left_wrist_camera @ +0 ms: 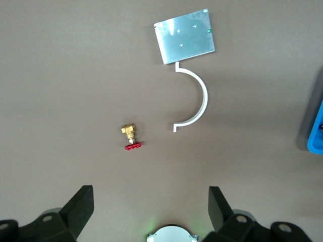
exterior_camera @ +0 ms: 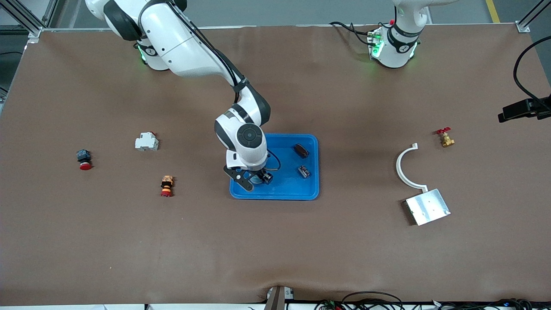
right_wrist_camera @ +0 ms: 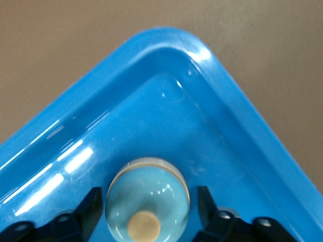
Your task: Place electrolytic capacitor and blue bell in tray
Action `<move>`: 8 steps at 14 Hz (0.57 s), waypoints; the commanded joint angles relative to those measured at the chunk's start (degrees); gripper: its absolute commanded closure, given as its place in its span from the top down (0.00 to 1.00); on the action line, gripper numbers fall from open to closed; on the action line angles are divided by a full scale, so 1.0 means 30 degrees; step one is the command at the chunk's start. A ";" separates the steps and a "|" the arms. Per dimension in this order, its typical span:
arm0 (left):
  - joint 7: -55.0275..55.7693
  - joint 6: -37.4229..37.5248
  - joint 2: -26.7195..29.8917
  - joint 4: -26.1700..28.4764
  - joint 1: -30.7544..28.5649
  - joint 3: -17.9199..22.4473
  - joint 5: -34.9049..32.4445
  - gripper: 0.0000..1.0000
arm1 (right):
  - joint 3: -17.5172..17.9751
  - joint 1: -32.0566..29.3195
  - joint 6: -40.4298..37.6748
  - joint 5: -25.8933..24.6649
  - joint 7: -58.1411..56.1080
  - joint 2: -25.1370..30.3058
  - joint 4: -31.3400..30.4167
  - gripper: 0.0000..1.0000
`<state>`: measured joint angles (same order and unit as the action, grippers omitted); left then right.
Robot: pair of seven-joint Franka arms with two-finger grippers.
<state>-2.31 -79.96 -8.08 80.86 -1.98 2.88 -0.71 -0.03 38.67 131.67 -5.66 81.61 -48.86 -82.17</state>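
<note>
The blue tray (exterior_camera: 284, 185) lies mid-table. In its corner nearest the front camera, toward the right arm's end, sits the light-blue dome bell (right_wrist_camera: 149, 196) with a tan button on top. My right gripper (right_wrist_camera: 149, 194) is low over that corner, open, one finger on each side of the bell with a small gap at both. In the front view the right gripper (exterior_camera: 257, 177) hides most of the bell. Two small dark parts (exterior_camera: 301, 150) (exterior_camera: 304, 171) lie in the tray; I cannot tell which is the electrolytic capacitor. My left gripper (left_wrist_camera: 150, 190) hangs open and empty high above bare table.
Toward the left arm's end lie a brass valve (exterior_camera: 445, 137), a white curved clamp (exterior_camera: 404, 165) and a silver plate (exterior_camera: 427, 206). Toward the right arm's end are a white breaker (exterior_camera: 147, 141), a red push button (exterior_camera: 84, 158) and an orange-red switch (exterior_camera: 166, 185).
</note>
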 commanded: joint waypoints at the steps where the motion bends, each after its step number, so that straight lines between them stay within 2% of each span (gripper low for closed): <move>1: -0.0108 -0.0183 0.0496 -0.0029 0.1710 0.1412 0.0058 1.00 | -0.0076 0.0177 -0.0383 -0.0866 0.0306 -0.0353 0.0641 1.00; 5: 0.0039 -0.0709 0.0906 0.0116 0.1742 0.1298 0.0383 1.00 | -0.0018 -0.0086 -0.0792 -0.0691 -0.0161 0.0231 0.0699 1.00; 8: 0.0010 -0.1411 0.1665 0.0698 0.1713 0.0860 0.0704 1.00 | 0.0069 -0.0495 -0.3831 -0.0457 -0.1505 0.0555 0.2042 1.00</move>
<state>-2.21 -82.57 -5.87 80.64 2.78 5.97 0.26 -0.37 38.40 125.47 -6.80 80.02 -48.19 -78.93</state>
